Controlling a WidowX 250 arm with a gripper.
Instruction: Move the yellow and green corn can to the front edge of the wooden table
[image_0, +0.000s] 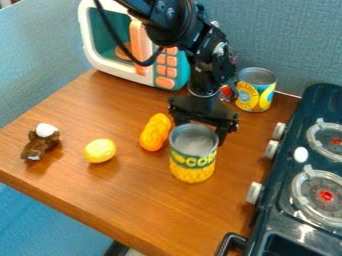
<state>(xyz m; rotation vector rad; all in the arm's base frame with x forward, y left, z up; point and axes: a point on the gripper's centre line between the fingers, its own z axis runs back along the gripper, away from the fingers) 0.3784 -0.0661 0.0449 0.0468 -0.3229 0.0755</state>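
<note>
The black gripper (202, 128) hangs right of centre, low over the wooden table, with its fingers spread apart. It is just behind the rim of an open-topped can with a yellow and green label (192, 162), which stands upright and partly covers the view of the fingertips. Whether they touch the can, I cannot tell. An orange, elongated, lumpy object (155, 132) lies just left of the gripper. Further left are a round yellow object (99, 150) and a small brown toy with a white top (41, 142).
Behind the arm at the back left stands a white and teal toy microwave (107, 35). Another can with a blue and yellow label (256, 90) stands at the back right, beside a partly hidden red item. A dark toy stove (280, 170) with white knobs borders the table (127, 192) on the right.
</note>
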